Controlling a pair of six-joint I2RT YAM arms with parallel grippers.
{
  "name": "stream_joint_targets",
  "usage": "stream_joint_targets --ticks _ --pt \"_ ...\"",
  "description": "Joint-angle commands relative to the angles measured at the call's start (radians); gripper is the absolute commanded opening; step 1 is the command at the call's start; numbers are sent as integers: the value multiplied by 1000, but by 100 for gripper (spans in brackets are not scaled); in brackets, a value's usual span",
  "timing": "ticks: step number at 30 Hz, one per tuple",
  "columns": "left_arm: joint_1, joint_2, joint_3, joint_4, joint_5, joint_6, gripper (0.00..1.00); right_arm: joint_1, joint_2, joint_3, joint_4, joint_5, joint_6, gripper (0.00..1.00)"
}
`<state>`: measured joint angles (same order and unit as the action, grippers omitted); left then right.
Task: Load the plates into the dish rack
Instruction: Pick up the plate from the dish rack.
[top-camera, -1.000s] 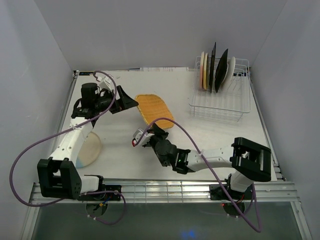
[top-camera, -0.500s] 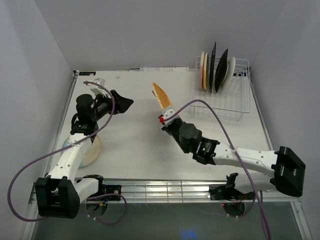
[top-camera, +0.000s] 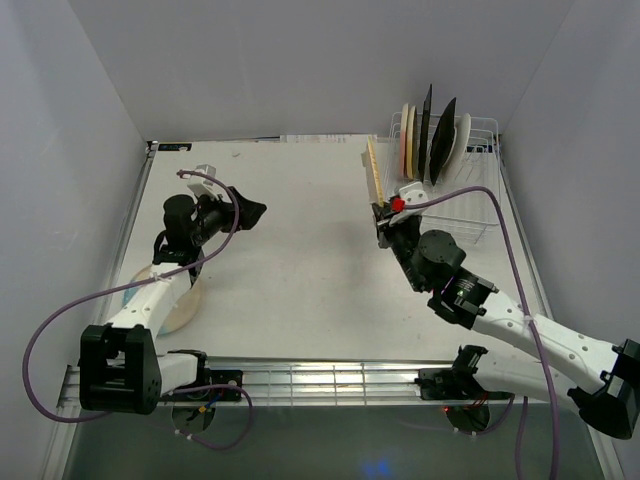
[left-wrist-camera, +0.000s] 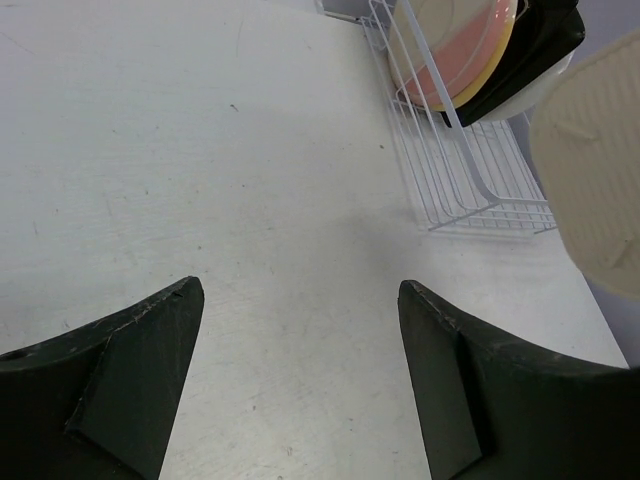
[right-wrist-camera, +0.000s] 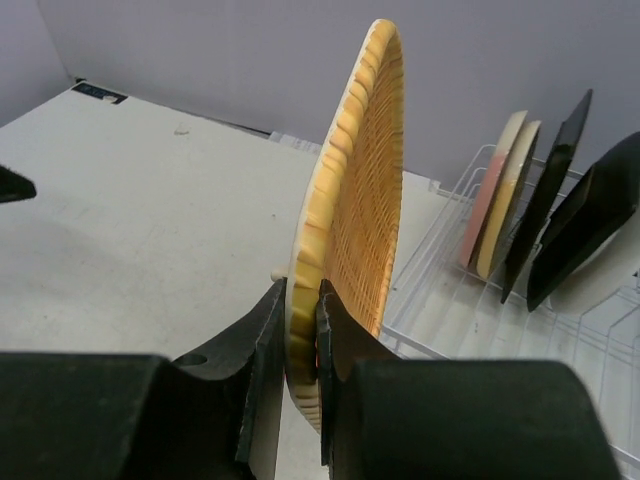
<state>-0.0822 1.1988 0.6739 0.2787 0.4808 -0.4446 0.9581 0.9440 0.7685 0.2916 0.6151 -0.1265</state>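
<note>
Your right gripper (right-wrist-camera: 300, 330) pinches the orange plate (right-wrist-camera: 362, 180) by its lower edge, holding it upright just left of the rack (top-camera: 470, 215). Racked plates (top-camera: 432, 140) crowd the far slots just beyond it. Your left gripper (top-camera: 248, 210) hangs over the table's (top-camera: 300, 270) left side, fingers spread wide, well apart from the rack. A round plate (top-camera: 178, 305) lies flat beneath that arm.

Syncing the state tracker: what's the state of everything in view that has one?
orange plate, upright on edge, gripped, not yet in a slot
right gripper, shut on orange plate
left gripper, open, empty
dish rack, part loaded
racked plates, five, standing on edge at the far end
blue-cream plate, flat on the table
</note>
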Motion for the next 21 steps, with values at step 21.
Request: stream_joint_targets --ticks 21 --pt "2 -70 -31 80 8 57 94 -625 56 330 -86 -187 298 8"
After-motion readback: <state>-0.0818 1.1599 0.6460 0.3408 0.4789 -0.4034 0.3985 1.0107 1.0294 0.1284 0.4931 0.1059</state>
